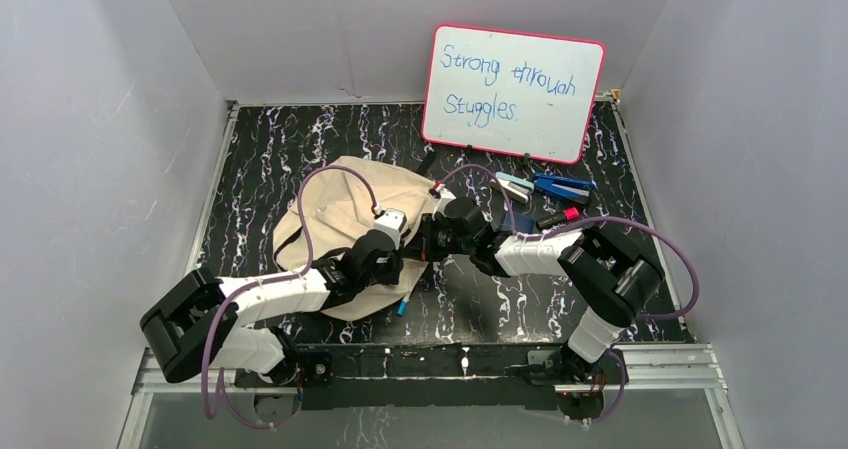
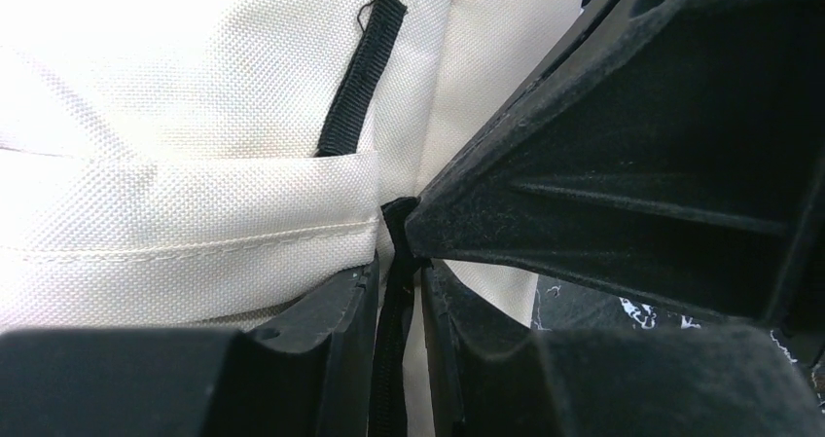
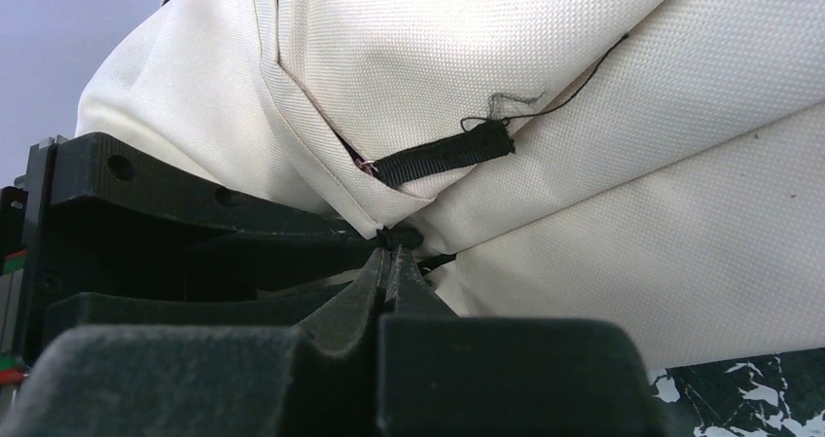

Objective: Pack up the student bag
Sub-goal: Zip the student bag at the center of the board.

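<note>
The student bag [image 1: 335,204] lies slumped on the marbled black worktop [image 1: 260,159], left of centre in my overhead feed, cream canvas bunched into a rounded heap. Both arms reach in and meet at its 3 o'clock edge, the left arm [image 1: 270,294] coming from 7 o'clock and the right arm [image 1: 540,252] from 4 o'clock.

On the left wrist feed, my left fingers [image 2: 292,359] stand narrow with a black strip [image 2: 393,349] of the bag running up between them. I can't tell whether they pinch it or only flank it. On the right wrist feed, the right fingers [image 3: 350,301] are pressed together, and a small dark tab [image 3: 400,235] of the bag is nipped at their tips, just under a frayed black webbing loop [image 3: 443,155] sewn into a seam.

Beyond the bag, at 12 to 1 o'clock, a pink-framed whiteboard [image 1: 512,91] leans against the back wall. A scatter of staplers and other small stationery lies at 2 o'clock of the bag, and a blue-tipped pen [image 1: 402,305] lies at its 5 o'clock edge.
</note>
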